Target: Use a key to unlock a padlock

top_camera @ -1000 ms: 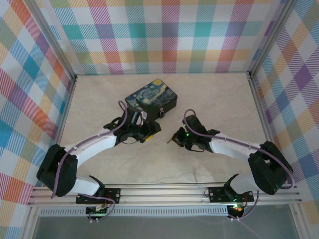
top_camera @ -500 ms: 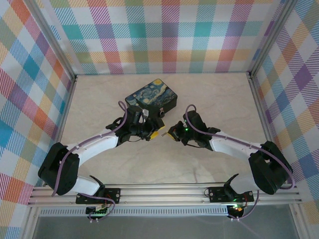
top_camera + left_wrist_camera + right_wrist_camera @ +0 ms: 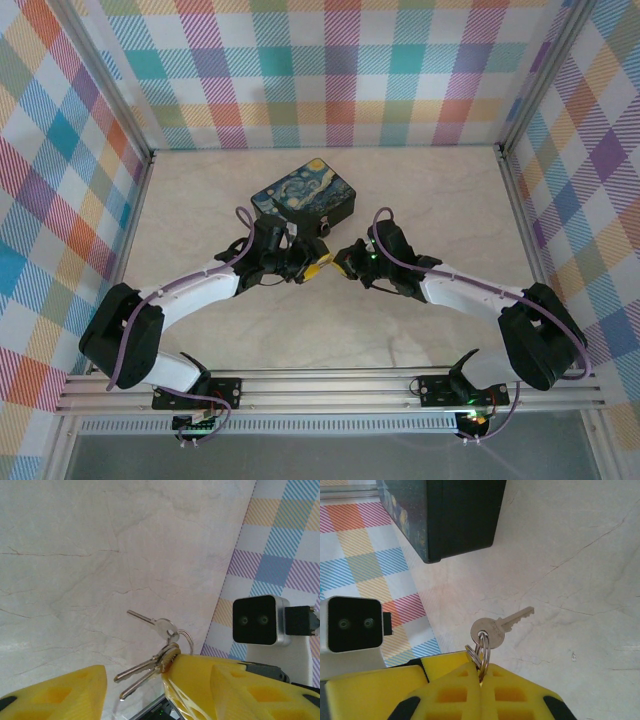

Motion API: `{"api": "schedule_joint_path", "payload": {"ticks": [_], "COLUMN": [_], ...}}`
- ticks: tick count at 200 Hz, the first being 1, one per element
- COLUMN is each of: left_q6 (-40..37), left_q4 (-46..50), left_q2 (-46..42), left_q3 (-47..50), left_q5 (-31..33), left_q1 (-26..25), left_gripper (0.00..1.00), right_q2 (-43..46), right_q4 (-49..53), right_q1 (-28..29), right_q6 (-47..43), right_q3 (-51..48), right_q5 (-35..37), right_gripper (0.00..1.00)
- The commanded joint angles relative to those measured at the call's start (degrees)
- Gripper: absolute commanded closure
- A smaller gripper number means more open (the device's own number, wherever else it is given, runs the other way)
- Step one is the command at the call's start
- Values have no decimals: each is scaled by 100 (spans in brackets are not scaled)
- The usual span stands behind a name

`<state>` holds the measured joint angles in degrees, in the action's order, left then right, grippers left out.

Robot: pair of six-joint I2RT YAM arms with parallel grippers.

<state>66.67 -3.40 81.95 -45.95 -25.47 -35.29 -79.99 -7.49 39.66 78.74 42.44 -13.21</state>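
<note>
Both arms have swung inward over the last second, so the left pincer [image 3: 312,268] and right pincer [image 3: 481,672] now meet tip to tip just in front of the painted box [image 3: 305,195]. The right pincer is clenched on a ring [image 3: 484,653], from which the key [image 3: 496,626] hangs above the pale surface [image 3: 420,200], blade pointing away. The left pincer's jaws stand apart, with more keys of the bunch in the gap between them. The padlock [image 3: 326,229] looks to sit against the box's near side.
</note>
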Motion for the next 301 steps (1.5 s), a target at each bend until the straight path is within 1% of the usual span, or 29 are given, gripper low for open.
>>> {"api": "schedule_joint_path", "payload": {"ticks": [1, 60, 92, 139, 231, 264, 301], "left_q6": [91, -40, -151, -382, -391, -452, -577], "left_q4": [-214, -8, 142, 419, 323, 409, 582], "left_q2": [-34, -152, -242, -417, -443, -443, -432], "left_q3": [69, 87, 87, 54, 78, 78, 79], "left_q5": [-10, 128, 213, 297, 227, 297, 383], "left_q1": [-66, -47, 0, 105, 127, 132, 154], "left_gripper": [46, 61, 66, 69, 76, 76, 71], "right_q2": [-8, 8, 45, 62, 13, 44, 90], "right_q4": [-220, -220, -207, -212, -287, -302, -323], "right_q1": [-28, -29, -29, -29, -20, -21, -23], "right_q6": [63, 21, 12, -3, -71, -78, -17], "right_q3": [-1, -24, -42, -58, 27, 27, 26], "right_q5": [-129, -177, -164, -153, -269, -270, -252], "right_gripper": [100, 100, 100, 100, 100, 100, 100]}}
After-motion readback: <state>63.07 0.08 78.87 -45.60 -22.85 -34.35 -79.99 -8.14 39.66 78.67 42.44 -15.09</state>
